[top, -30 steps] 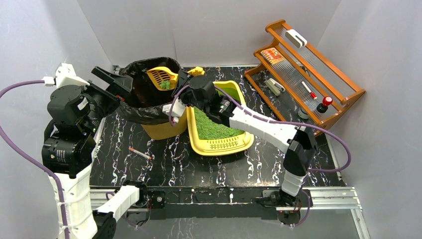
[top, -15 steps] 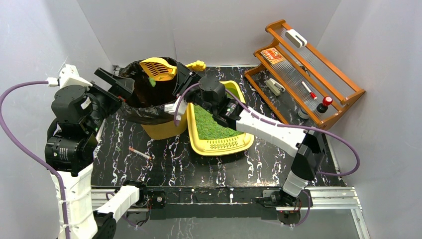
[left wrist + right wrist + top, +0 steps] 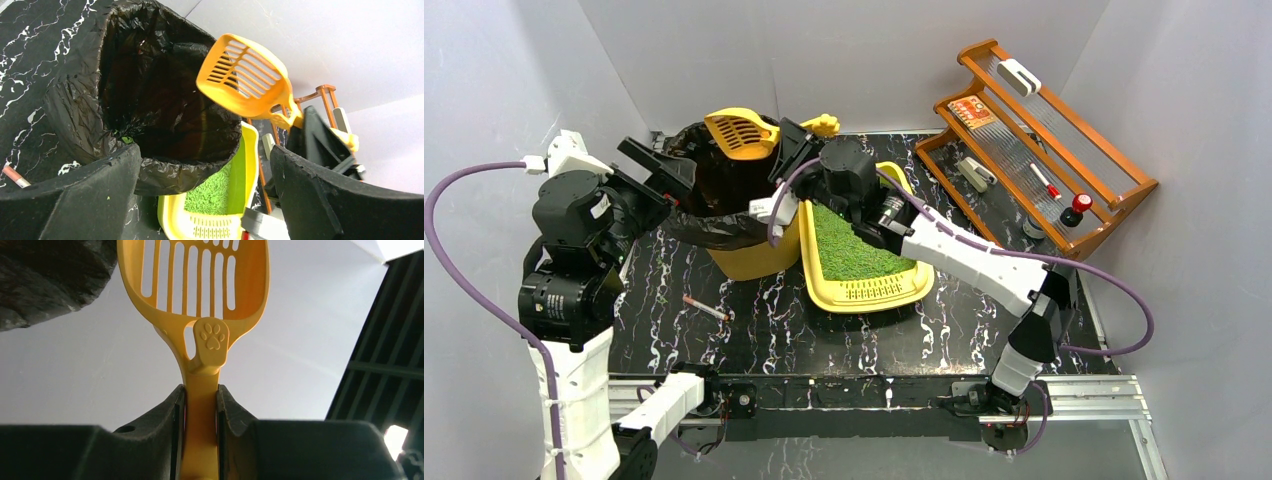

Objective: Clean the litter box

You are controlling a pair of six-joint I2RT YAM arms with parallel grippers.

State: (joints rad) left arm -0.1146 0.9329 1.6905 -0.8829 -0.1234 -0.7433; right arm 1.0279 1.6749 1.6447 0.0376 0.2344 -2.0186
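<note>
The litter box [image 3: 869,293] is a yellow tray of green litter [image 3: 854,250] at the table's middle, with its slotted grate at the near end. My right gripper [image 3: 796,145] is shut on the handle of the orange slotted scoop [image 3: 739,132]. The scoop is tipped up, empty, over the far rim of the yellow bin with a black bag [image 3: 724,205]. In the right wrist view the scoop [image 3: 200,280] stands straight out of the right gripper [image 3: 200,405]. My left gripper [image 3: 659,170] hangs open at the bin's left rim. Its wrist view shows the left gripper [image 3: 205,160], the bag [image 3: 150,100], the scoop [image 3: 245,80] and the litter box [image 3: 250,165].
A wooden rack [image 3: 1044,130] with small items stands at the back right. A thin stick [image 3: 706,307] lies on the black marble table in front of the bin. White walls close in the left, back and right sides.
My right gripper has raised the scoop and swung it toward the bin's far rim. The green clump that lay in the scoop is gone from it. The left arm has barely shifted.
</note>
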